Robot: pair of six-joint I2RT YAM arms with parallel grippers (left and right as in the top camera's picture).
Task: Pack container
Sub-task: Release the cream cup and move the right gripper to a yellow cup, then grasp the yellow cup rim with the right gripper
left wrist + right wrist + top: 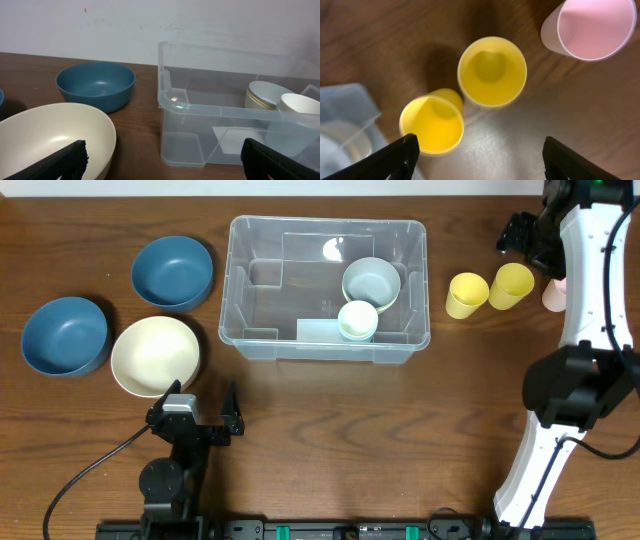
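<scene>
The container (326,221) stood upright and open on the tabletop (330,430), toward the far side and roughly in the middle. It was a clear bin whose rim and moulded inner steps showed from above. Inside it, toward the right end, sat a pale grey bowl (371,283). A smaller white cup (358,321) sat just beside that bowl on the near side. Left of the container, and apart from it, three bowls rested on the wood. A dark blue bowl (172,271) lay nearest the container's left wall, and a second blue bowl (65,335) lay farther left. A cream bowl (155,356) sat on the near side, just beside the second blue bowl. Right of the container stood a left yellow cup (466,294) and a right yellow cup (512,285), close together with their mouths up. A pink cup (592,27) stood beyond them, partly hidden by the white arm (590,270) in the overhead view. The left fingers (67,162) were spread wide and gripped nothing. They hung in the air near the front of the tabletop, facing the cream bowl and the container's near left corner. The right fingers (395,157) were also spread wide and gripped nothing. They hung above the two yellow cups, pointing down.
</scene>
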